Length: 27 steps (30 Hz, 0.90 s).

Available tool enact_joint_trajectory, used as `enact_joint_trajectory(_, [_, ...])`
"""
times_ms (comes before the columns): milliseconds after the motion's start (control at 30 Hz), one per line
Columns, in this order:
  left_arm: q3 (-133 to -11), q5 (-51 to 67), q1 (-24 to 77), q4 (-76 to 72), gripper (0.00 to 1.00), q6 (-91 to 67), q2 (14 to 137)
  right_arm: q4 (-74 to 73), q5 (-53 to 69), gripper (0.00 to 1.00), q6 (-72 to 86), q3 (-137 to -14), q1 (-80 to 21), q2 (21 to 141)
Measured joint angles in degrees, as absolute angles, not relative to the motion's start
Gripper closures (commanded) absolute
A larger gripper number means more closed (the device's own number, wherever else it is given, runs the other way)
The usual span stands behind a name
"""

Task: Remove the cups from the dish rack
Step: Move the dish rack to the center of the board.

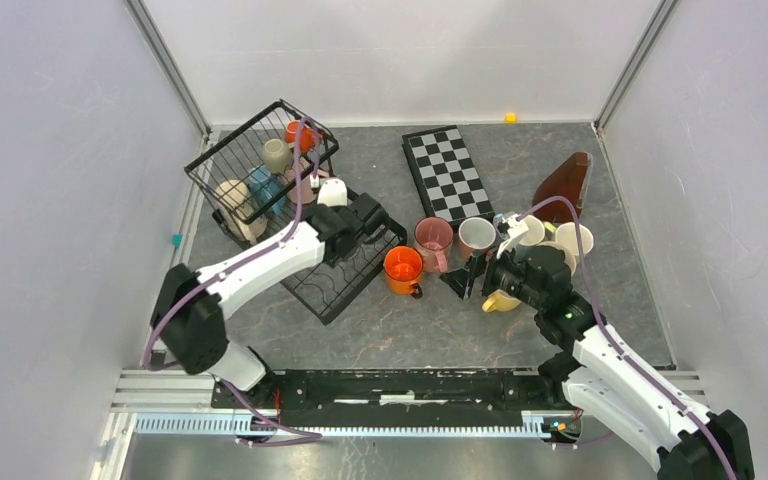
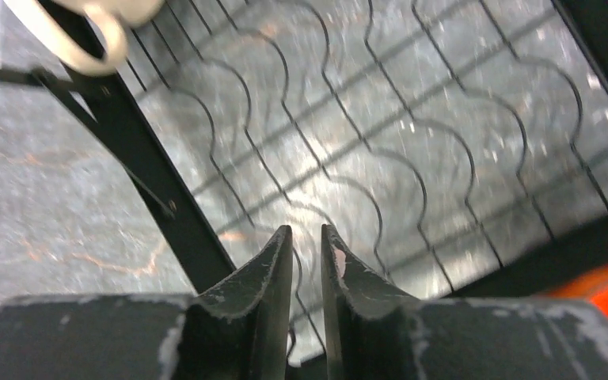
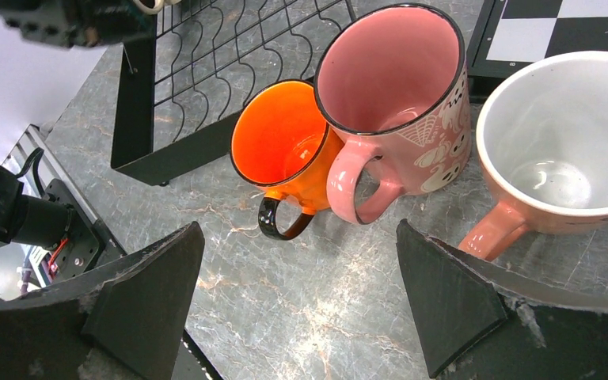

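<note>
Your left hand (image 2: 307, 233), barely parted and empty, hovers over the dish rack (image 2: 161, 190) at left-centre, while your right hand (image 3: 298, 229) gapes wide beside cups (image 3: 396, 87) grouped upright on the tabletop (image 3: 309, 324), seemingly to keep the rack's side free.

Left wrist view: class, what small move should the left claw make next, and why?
I'd judge: open the left claw wider and shift it toward the white cup close by in the dish rack. Its fingers stand only slightly apart, holding nothing, above bare slotted tray, while several cups sit in the basket part.
</note>
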<state>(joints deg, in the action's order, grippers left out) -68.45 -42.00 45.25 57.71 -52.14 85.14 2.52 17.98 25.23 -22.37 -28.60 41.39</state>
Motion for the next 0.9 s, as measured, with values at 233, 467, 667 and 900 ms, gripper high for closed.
enact_joint_trajectory(233, [-74.85, -51.77, 37.63, 48.71, 0.61, -36.32, 96.01, 2.48, 17.69, 0.02, 25.21, -22.37, -28.60, 40.80])
enact_joint_trajectory(467, [-76.05, -54.08, 33.30, 32.80, 0.69, -18.79, 102.78, 2.55, 17.32, 0.02, 25.23, -22.37, -28.60, 40.40])
enact_joint_trajectory(667, [-78.06, -54.41, 32.29, 22.50, 0.83, -7.07, 109.19, 3.03, 16.97, 0.02, 25.23, -22.37, -28.60, 40.18])
enact_joint_trajectory(900, [-80.86, -54.39, 30.65, 13.37, 0.98, 3.46, 113.06, 4.56, 16.45, 0.02, 25.32, -21.30, -28.60, 40.12])
